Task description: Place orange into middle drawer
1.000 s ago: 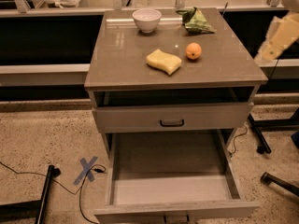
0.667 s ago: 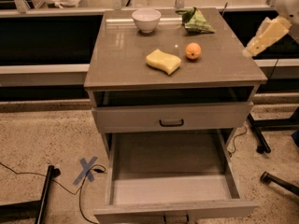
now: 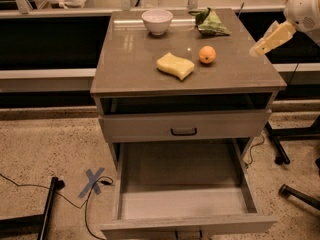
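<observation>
The orange (image 3: 207, 54) is a small round fruit on the grey cabinet top (image 3: 125, 69), right of centre and just right of the wavy yellow sponge (image 3: 175, 66). The middle drawer (image 3: 182, 204) is pulled out wide below, and nothing shows on its pale grey floor. The upper drawer front with the black loop handle (image 3: 183, 131) is shut. My gripper (image 3: 272, 38) comes in from the upper right, above the cabinet's right edge, to the right of the orange and apart from it. It holds nothing that I can see.
A white bowl (image 3: 157, 21) and a crumpled green bag (image 3: 210, 22) sit at the back of the top. A blue tape cross (image 3: 93, 181) and cables lie on the floor at left. Chair or stand legs (image 3: 295, 194) stand at right.
My gripper has moved left and a little down, from beyond the cabinet's right side toward its right edge, closer to the orange. The objects on the top have not moved.
</observation>
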`<act>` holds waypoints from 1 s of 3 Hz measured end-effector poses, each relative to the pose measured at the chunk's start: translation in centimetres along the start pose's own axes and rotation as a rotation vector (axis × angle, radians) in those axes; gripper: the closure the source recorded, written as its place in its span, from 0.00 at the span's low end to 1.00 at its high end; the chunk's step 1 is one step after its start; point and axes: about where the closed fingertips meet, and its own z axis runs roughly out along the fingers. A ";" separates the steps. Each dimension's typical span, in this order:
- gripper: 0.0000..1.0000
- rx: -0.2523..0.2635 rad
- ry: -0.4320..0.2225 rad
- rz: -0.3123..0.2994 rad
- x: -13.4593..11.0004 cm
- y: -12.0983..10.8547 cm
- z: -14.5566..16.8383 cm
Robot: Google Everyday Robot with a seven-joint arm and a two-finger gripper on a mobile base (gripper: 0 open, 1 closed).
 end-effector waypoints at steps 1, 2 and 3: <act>0.00 -0.052 -0.110 0.068 -1.1 1.0 2.3; 0.00 -0.118 -0.220 0.201 -2.0 2.4 5.7; 0.00 -0.190 -0.277 0.321 -2.5 3.9 8.5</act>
